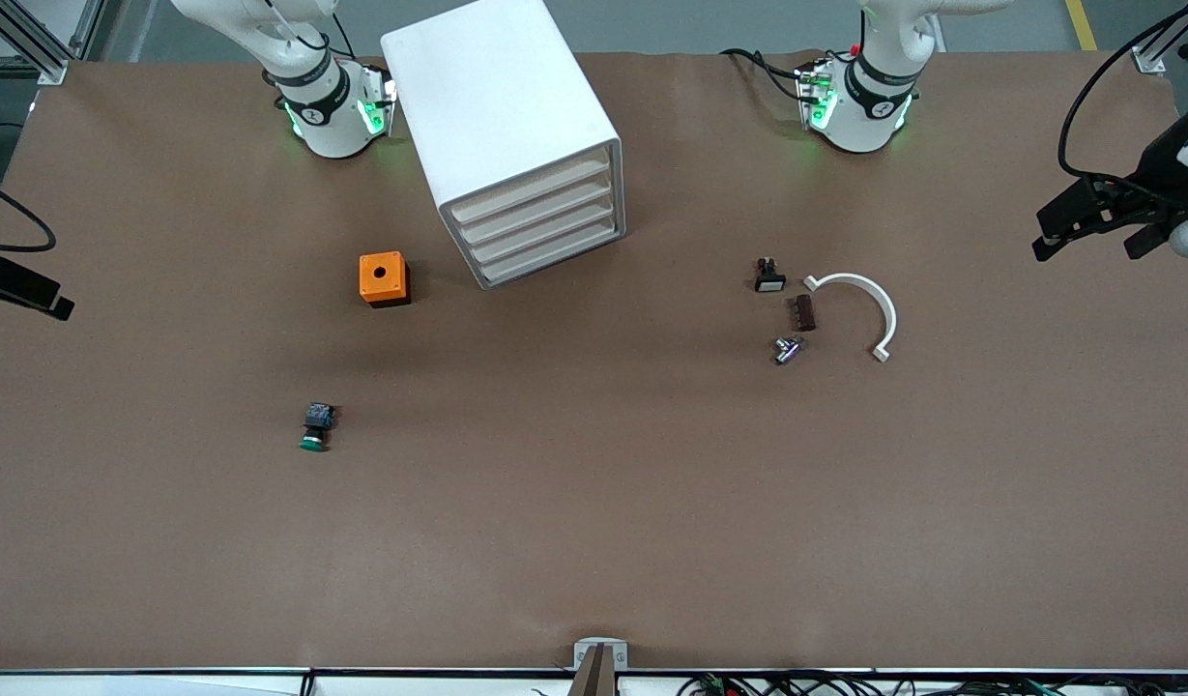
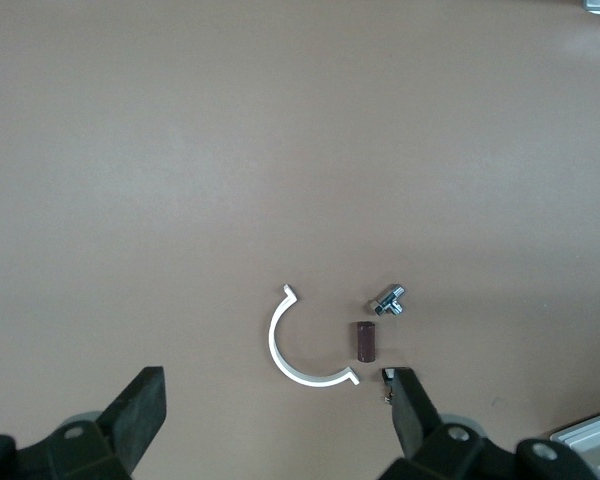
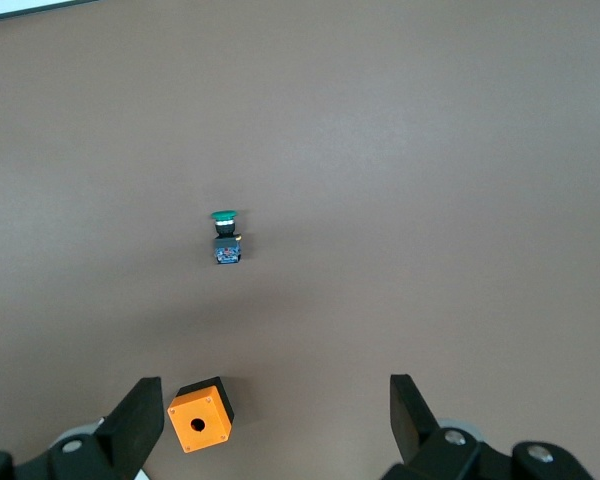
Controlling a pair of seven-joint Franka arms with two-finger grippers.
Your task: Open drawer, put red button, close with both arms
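So, everything turns on the cabinet [image 1: 502,106] right now. The drawer [image 1: 531,184], the top one of four, is shut, and its front faces the front camera, angled a bit toward the left arm's end, with its long edge running across that face.

The left gripper [image 2: 275,378] hangs high, well out from the cabinet toward its own end of the table, jaws spread wide with nothing in them. The right gripper [image 3: 272,385] does the same out toward the other end, also wide and empty. The cabinet stands closer to the right arm's base, but the front is turned toward the left arm's end, so I can't pick a nearer arm.

Weird part: I can't spot a red button anywhere. The only cap I can read is the green button [image 1: 315,427], nearer the camera than the cabinet. A small black part [image 1: 769,275] lies out toward the left arm's end from the cabinet, but I see no red on it.
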